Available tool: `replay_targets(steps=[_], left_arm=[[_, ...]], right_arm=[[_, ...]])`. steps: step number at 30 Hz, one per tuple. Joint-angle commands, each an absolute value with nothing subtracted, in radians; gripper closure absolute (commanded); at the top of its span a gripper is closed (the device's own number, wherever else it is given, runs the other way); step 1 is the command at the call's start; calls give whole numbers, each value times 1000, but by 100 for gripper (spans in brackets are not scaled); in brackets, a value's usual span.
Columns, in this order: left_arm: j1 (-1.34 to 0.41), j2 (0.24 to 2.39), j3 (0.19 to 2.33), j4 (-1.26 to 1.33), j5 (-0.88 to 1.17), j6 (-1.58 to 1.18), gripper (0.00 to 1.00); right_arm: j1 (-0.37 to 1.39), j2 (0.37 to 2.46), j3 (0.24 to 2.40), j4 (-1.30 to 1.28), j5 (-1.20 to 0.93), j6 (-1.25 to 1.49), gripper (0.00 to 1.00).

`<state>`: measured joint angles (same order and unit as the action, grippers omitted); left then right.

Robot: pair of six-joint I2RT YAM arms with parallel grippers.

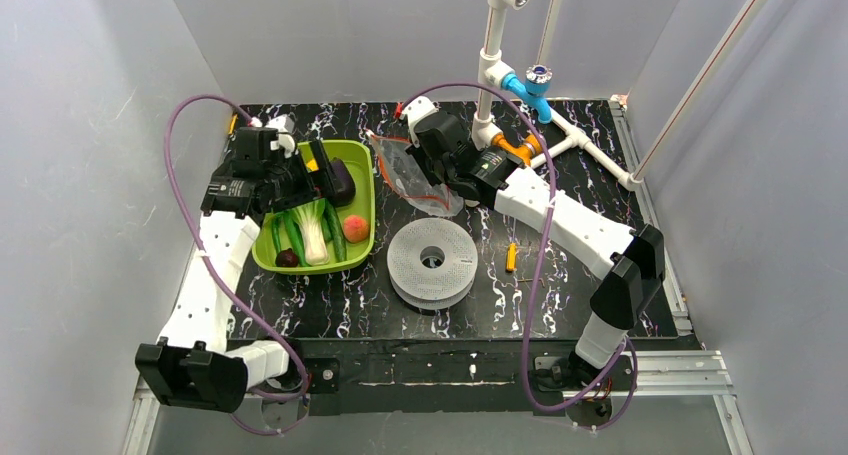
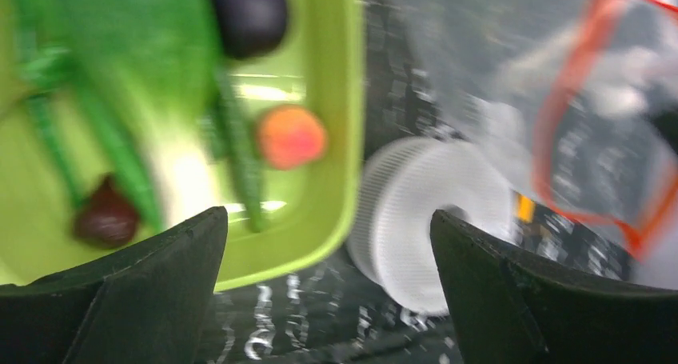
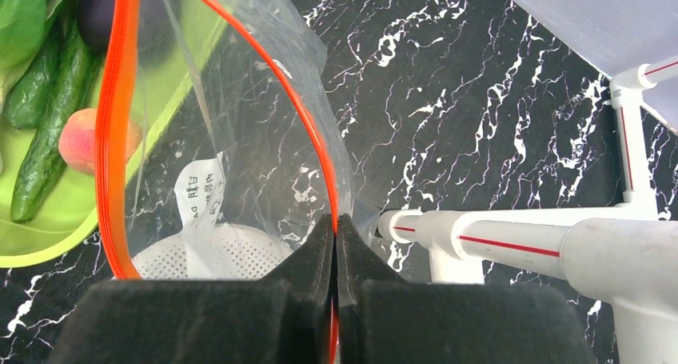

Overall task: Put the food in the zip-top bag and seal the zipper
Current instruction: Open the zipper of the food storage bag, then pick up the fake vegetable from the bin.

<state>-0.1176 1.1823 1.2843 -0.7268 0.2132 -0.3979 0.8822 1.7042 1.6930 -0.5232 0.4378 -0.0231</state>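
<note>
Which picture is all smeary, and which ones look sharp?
Left wrist view: smeared, it looks like motion blur, so the green tray, the round orange fruit and the white disc have soft edges. Right wrist view: sharp, with the zipper crisp and pale glints on the zip-top bag. Top view: evenly lit and in focus.

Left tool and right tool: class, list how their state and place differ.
The left tool stands open, holding nothing; the right tool is shut on the zipper of the zip-top bag. The left tool hangs over the green tray; the right tool is near the white pipe. Both have black fingers.
</note>
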Motion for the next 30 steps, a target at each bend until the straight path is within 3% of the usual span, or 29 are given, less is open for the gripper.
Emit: replay_targets(steps=[1, 8, 15, 19, 27, 30], left_arm=[[-62, 1245, 1227, -751, -163, -348, 2], [-40, 1449, 1230, -651, -169, -344, 2], [-41, 1608, 1183, -563, -143, -336, 14], [-41, 1663, 1172, -568, -132, -320, 31], [-42, 1596, 1146, -558, -168, -309, 82], [-41, 1495, 1132, -544, -158, -327, 86]], right_arm=[[885, 1696, 1736, -509, 418, -8, 99], [885, 1691, 1741, -518, 402, -8, 99], [885, 1683, 1735, -518, 392, -8, 99], [885, 1683, 1732, -518, 393, -8, 99], [885, 1694, 1738, -521, 383, 16, 99], [885, 1694, 1741, -519, 380, 17, 99]])
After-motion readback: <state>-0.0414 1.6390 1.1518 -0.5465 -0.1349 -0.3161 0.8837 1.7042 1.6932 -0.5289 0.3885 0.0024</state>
